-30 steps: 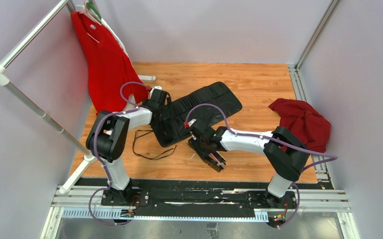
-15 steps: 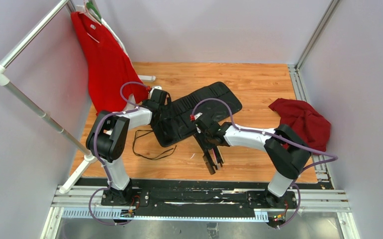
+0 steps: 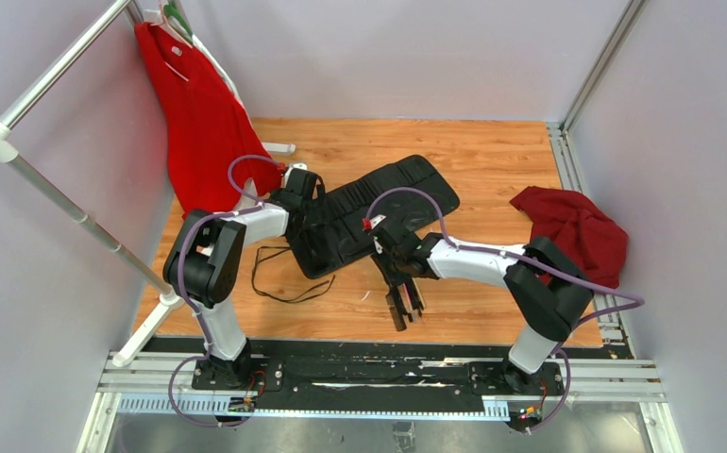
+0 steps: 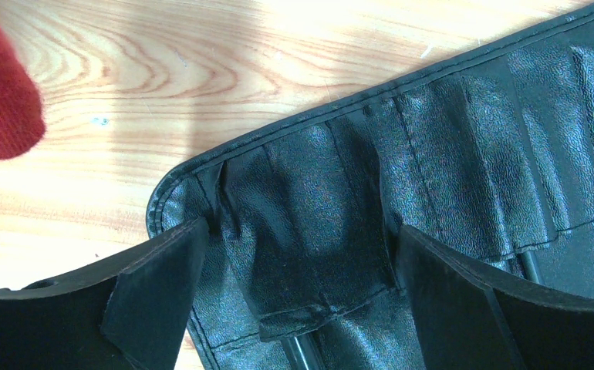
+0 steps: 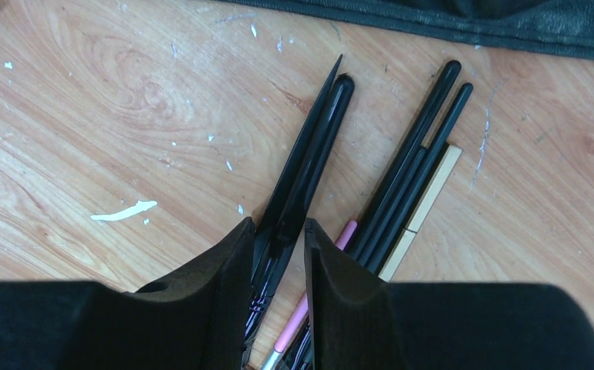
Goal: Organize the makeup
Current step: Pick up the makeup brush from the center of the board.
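Note:
The makeup lies as a small pile of thin black brushes (image 3: 400, 316) on the wooden floor near the front. In the right wrist view, two black handles (image 5: 309, 146) run between the fingers of my right gripper (image 5: 278, 231), which is still closing on them while they rest on the floor. More black handles (image 5: 417, 154), a pink one (image 5: 340, 239) and a beige stick (image 5: 429, 193) lie just right of the jaws. My left gripper (image 4: 302, 301) is open, hovering over the end of the black slotted case (image 4: 433, 139). A brush handle (image 4: 298, 354) pokes out of one slot.
The case (image 3: 379, 208) lies unrolled across the middle. A thin black looped cord (image 3: 279, 274) sits left of the brushes. A red cloth (image 3: 572, 231) is bunched at the right, and a red shirt (image 3: 199, 113) hangs from the white rack (image 3: 58, 203) at the left.
My right gripper turned and shifted a little right over the brush pile, then its jaws narrowed around two black handles. The left arm has not moved.

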You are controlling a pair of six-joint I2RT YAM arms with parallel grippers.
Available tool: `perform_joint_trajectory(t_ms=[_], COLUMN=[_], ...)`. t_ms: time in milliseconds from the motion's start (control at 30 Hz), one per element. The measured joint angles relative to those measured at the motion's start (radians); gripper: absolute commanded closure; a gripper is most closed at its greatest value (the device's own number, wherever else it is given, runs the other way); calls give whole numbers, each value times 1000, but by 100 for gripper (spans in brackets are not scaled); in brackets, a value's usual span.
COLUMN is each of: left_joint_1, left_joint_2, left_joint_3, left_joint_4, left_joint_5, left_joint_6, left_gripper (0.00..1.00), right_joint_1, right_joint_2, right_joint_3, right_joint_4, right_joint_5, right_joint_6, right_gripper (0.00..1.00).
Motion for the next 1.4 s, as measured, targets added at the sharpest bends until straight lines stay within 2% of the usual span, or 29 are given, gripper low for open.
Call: perform_joint_trajectory(t_ms=[667,1400], left_joint_1=[0,0], left_joint_2=[0,0], left_joint_3=[0,0], left_joint_4=[0,0], left_joint_5=[0,0], left_joint_6=[0,0], left_gripper=[2,2], right_joint_1=[0,0], right_joint_2=[-69,-80], right_joint_3=[-44,-66], right_joint_4=[-37,-41], right_joint_5=[-8,-10], right_joint_6=[10,28], right_gripper=[69,76])
